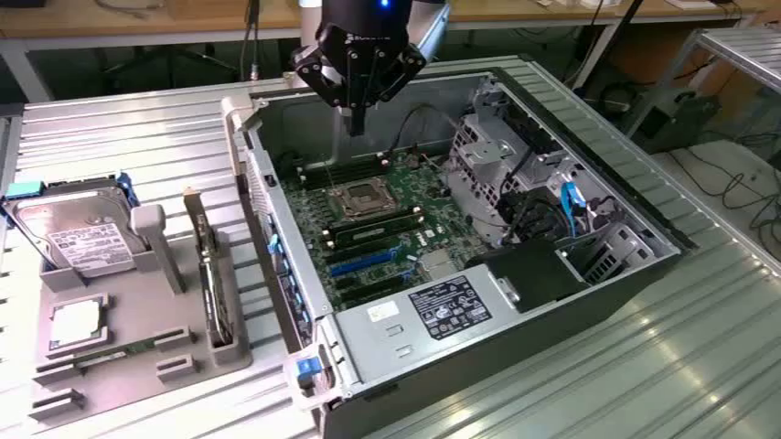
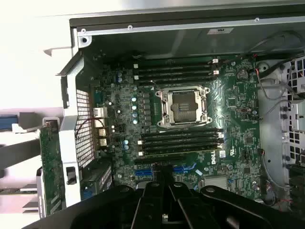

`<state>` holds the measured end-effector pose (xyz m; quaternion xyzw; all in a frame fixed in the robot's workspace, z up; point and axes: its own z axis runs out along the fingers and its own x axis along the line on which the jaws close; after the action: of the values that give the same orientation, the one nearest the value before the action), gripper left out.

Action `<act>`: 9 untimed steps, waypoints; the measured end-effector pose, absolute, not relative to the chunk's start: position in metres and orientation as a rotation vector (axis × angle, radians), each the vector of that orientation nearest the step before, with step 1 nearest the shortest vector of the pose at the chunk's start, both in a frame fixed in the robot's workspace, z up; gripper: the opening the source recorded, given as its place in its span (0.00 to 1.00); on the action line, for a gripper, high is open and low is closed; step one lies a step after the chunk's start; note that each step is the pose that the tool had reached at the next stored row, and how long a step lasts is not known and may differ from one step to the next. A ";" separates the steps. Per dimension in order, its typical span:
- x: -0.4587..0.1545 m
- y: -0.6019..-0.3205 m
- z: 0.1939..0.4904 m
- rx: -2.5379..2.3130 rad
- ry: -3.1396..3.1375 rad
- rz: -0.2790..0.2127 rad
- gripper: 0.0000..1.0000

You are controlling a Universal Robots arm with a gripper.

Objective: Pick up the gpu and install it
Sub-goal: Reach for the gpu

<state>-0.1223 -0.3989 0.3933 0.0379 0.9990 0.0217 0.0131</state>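
Note:
The gpu (image 1: 210, 274) stands on edge in a grey holder (image 1: 134, 357) at the exterior view's left, outside the open computer case (image 1: 513, 302); its pale bracket (image 1: 192, 208) points to the far end. In the wrist view the gpu (image 2: 50, 164) shows as a thin board beside the case wall. My gripper (image 1: 355, 126) hangs over the far end of the motherboard (image 1: 403, 219), shut with nothing between its fingers, well apart from the gpu. The wrist view has the gripper (image 2: 161, 175) above the blue expansion slots (image 2: 143, 172).
A silver hard drive (image 1: 80, 240) with a white label, a square chip (image 1: 76, 322) and a narrow memory stick (image 1: 116, 355) also sit in the holder. Inside the case are the CPU socket (image 1: 366, 197), a drive cage (image 1: 488, 165), cables (image 1: 568, 206) and the power supply (image 1: 452, 306).

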 end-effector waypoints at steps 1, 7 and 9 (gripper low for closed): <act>-0.123 -0.399 0.393 0.118 3.113 0.068 0.11; -0.128 -0.399 0.393 0.118 3.113 0.068 0.11; -0.130 -0.399 0.393 0.118 3.112 0.068 0.11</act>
<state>-0.1299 -0.3989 0.3933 0.0379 0.9990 0.0217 0.0131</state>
